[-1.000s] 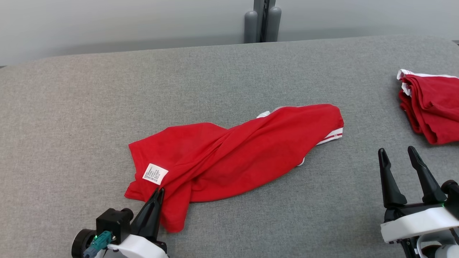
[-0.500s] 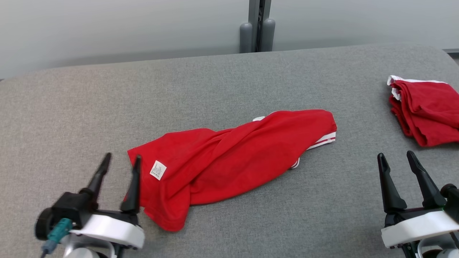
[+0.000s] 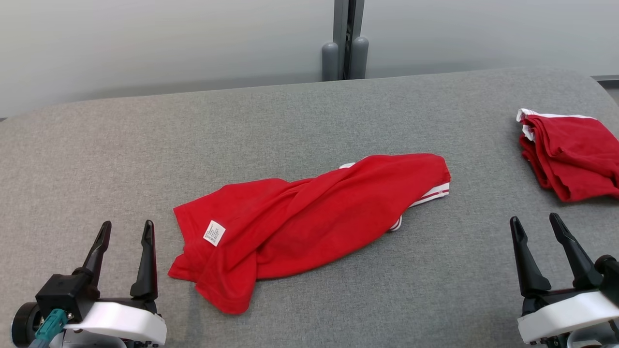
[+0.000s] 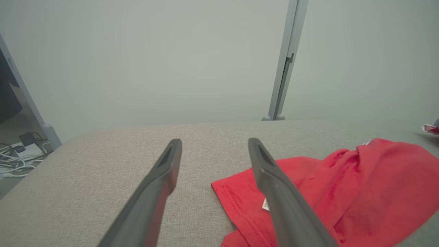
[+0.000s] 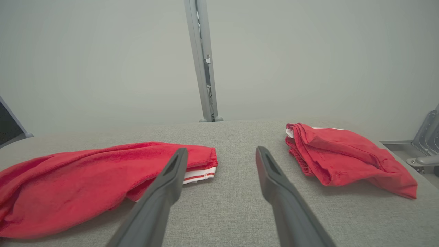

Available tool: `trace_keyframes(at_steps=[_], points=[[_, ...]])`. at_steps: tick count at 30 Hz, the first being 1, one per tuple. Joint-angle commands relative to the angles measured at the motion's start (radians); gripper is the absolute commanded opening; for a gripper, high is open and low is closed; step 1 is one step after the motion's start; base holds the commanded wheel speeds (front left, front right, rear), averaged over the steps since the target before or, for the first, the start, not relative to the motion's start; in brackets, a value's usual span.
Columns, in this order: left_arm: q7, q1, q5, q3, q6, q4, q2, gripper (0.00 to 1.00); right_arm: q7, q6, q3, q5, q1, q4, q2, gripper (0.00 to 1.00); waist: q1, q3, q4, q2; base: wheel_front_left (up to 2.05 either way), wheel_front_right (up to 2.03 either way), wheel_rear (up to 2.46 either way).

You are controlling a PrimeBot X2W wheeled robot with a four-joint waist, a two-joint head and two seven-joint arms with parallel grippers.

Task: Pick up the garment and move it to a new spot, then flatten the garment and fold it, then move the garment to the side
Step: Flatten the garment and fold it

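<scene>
The red garment (image 3: 309, 217) lies crumpled across the middle of the grey table (image 3: 290, 116), a white care label facing up near its left end and white-striped trim at its right end. It also shows in the left wrist view (image 4: 343, 192) and the right wrist view (image 5: 85, 178). My left gripper (image 3: 126, 229) stands open at the lower left, just left of the garment and apart from it, nothing between its fingers (image 4: 154, 192). At the lower right my right gripper (image 3: 534, 223) is open and empty, well clear of the garment's right end.
A second red garment (image 3: 568, 157) lies folded at the table's far right edge, seen too in the right wrist view (image 5: 343, 157). A grey post (image 3: 344, 38) rises behind the table's far edge against a pale wall. Cables lie on the floor at left (image 4: 13, 164).
My left gripper was shut on the garment's near left corner; it has opened, let go and drawn back to the left. The camera has tilted slightly. The right gripper has stayed put.
</scene>
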Motion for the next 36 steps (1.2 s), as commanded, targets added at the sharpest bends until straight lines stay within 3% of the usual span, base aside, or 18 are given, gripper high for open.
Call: trace_keyframes(at_steps=[1,11,20,29,36], points=[[0.000,0.013,0.002,-0.001,0.004,-0.004,0.004,1.00,0.004,0.000,-0.004,0.004,0.001,-0.003,-0.004,1.00,0.0000,0.002,0.002,0.0000,0.00,0.00,0.00],[0.012,0.002,0.003,-0.010,0.010,-0.021,0.004,1.00,0.005,0.000,-0.006,0.007,-0.010,-0.010,-0.007,1.00,0.0000,0.011,0.016,0.0000,0.00,0.00,0.00],[0.019,-0.046,0.008,-0.019,0.006,-0.045,0.005,1.00,0.009,0.000,-0.009,0.022,-0.067,0.034,-0.034,1.00,0.0000,0.057,0.079,0.0000,0.00,0.00,0.00],[0.011,-0.116,0.015,-0.031,-0.016,-0.048,-0.011,1.00,0.053,0.000,0.104,0.085,-0.259,0.173,-0.126,1.00,0.0000,0.168,0.132,0.0000,0.00,0.00,0.00],[0.001,-0.181,0.020,-0.035,-0.040,-0.015,-0.021,1.00,0.109,0.000,0.186,0.148,-0.408,0.355,-0.188,1.00,0.0000,0.245,0.145,0.0000,0.00,0.00,0.00]])
